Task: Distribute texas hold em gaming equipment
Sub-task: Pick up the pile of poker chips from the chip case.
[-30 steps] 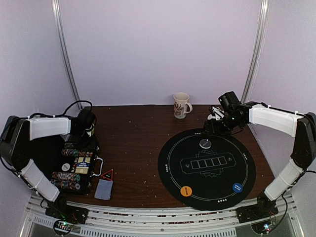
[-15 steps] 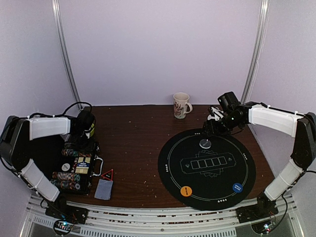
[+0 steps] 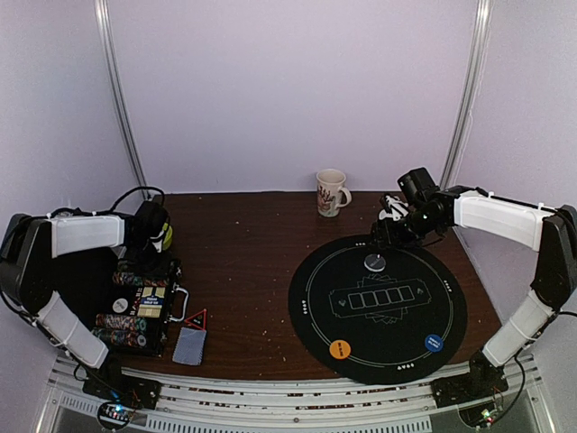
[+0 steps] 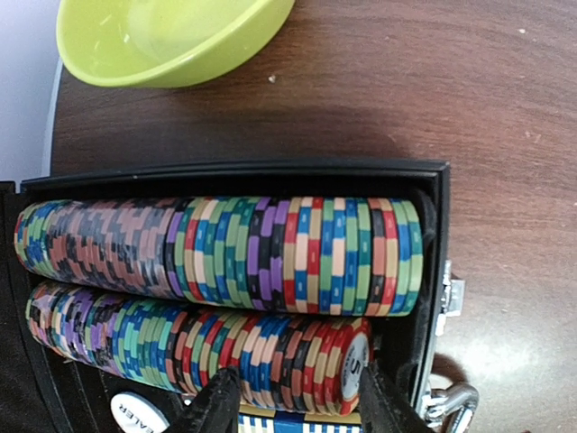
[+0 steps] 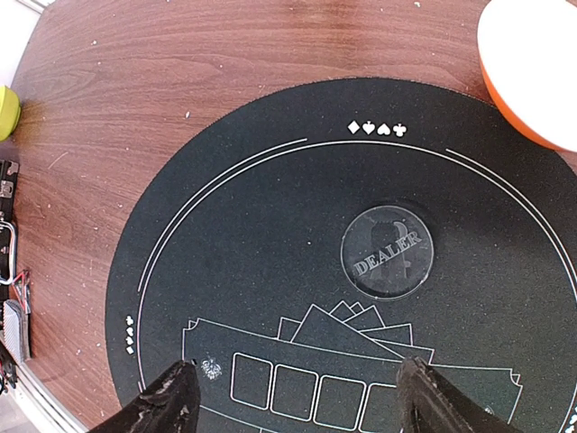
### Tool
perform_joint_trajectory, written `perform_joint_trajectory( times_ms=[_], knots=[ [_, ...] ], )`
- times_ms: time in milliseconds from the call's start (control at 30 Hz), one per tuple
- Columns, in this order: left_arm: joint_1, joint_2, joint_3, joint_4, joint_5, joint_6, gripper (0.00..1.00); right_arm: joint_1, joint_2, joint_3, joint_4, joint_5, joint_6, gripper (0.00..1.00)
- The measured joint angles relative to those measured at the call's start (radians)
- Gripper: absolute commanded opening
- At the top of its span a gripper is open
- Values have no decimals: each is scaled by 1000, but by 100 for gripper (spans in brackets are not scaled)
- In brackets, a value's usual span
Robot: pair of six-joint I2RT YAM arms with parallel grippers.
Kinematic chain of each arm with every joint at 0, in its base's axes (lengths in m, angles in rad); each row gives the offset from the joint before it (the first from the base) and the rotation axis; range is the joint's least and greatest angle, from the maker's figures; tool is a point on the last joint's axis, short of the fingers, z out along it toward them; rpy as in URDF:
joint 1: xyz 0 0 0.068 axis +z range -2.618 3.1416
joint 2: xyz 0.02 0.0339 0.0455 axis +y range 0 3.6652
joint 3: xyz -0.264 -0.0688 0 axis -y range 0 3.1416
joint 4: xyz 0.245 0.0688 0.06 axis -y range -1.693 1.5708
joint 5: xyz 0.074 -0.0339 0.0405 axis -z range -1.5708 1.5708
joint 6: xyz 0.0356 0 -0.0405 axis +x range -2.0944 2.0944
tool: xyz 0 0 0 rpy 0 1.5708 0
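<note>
Two rows of striped poker chips lie on edge in an open black case. My left gripper hovers over the case, open, its fingers either side of the last several chips of the nearer row. A grip does not show. A grey-blue card deck lies to the right of the case. On the black round mat sit a clear-grey dealer button, an orange button and a blue button. My right gripper hangs open and empty above the mat's far part.
A lime-green bowl sits just beyond the case. An orange bowl stands off the mat's far right edge. A white patterned mug is at the back and a red triangle lies beside the deck.
My left gripper's fingers have drawn closer together around the chips and the arm has shifted slightly left. The right arm has not moved.
</note>
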Motion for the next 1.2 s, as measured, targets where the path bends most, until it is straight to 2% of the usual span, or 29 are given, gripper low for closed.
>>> perform_joint_trajectory(
  times_ms=[800, 1033, 1200],
  knots=[
    [-21, -14, -6, 49, 58, 53, 47, 2, 13, 15, -14, 0, -11, 77],
    [-23, -3, -2, 40, 3, 56, 47, 2, 17, 16, -18, -1, -18, 77],
    [-23, 2, 1, 34, -23, 63, 51, 3, 17, 16, -20, -6, -19, 77]
  ],
)
